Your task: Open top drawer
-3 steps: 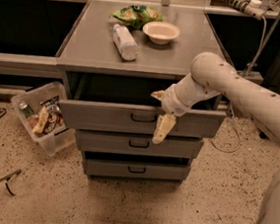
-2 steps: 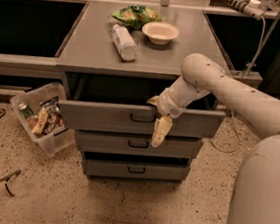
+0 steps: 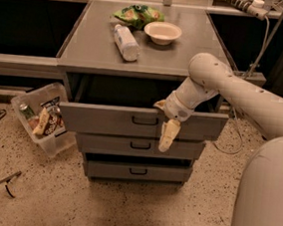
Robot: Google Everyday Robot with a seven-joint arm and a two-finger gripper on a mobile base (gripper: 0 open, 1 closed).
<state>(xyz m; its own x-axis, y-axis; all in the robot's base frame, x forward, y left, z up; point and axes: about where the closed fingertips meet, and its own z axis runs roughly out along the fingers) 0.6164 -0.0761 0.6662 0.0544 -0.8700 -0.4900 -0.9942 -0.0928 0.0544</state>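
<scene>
The top drawer (image 3: 105, 120) is the widest of three grey drawers under the grey table. It stands pulled out, with its dark inside showing behind the front. Its small black handle (image 3: 145, 120) sits at the centre of the front. My gripper (image 3: 166, 137) hangs down over the drawer front just right of the handle, pointing at the floor. One cream finger (image 3: 168, 133) shows in front of the drawer face. It holds nothing that I can see.
On the table top (image 3: 88, 45) lie a plastic bottle (image 3: 126, 42), a white bowl (image 3: 162, 32) and a green bag (image 3: 137, 14). A clear bin of snacks (image 3: 43, 120) stands on the floor at the left. Two shorter drawers (image 3: 139, 145) sit below.
The arm has shifted slightly down and the gripper with it. The top drawer stays pulled out as before.
</scene>
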